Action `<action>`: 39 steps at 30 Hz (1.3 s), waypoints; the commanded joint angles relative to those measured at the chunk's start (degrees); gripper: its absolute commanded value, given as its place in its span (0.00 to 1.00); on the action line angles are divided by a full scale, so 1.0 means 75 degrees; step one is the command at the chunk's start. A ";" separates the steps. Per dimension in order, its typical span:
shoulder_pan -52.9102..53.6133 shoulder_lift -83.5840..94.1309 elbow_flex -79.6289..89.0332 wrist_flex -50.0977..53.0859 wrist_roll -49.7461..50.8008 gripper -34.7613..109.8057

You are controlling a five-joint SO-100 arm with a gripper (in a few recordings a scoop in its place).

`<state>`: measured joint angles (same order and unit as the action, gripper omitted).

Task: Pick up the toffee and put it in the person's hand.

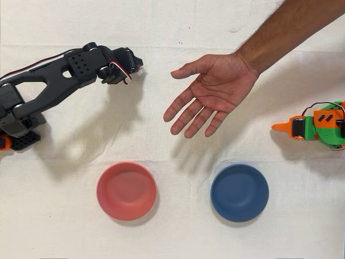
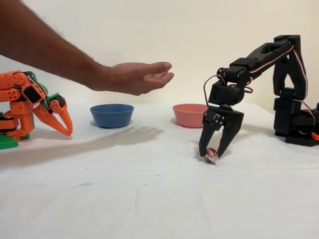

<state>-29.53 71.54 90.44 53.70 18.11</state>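
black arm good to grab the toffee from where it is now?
Probably yes. In the fixed view the gripper points down with its fingers either side of the toffee on the table, nothing else between them. The jaws are not yet closed on it.

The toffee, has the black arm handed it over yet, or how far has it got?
Not yet. Done: the arm has reached down, and the jaws of its gripper straddle the toffee, which lies on the white table. In hand: closing on it; the jaws look spread and the candy is not lifted. Left: lift it, carry it across and drop it into the person's hand, held open, palm up and empty.
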 commanded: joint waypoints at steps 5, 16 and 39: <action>-0.0211 0.0246 -0.0152 -0.0176 0.0305 0.35; -0.0234 0.0598 0.0000 -0.0340 0.0305 0.34; -0.0082 0.2227 0.0363 -0.0457 0.0012 0.35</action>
<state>-30.32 79.54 92.64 51.15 18.19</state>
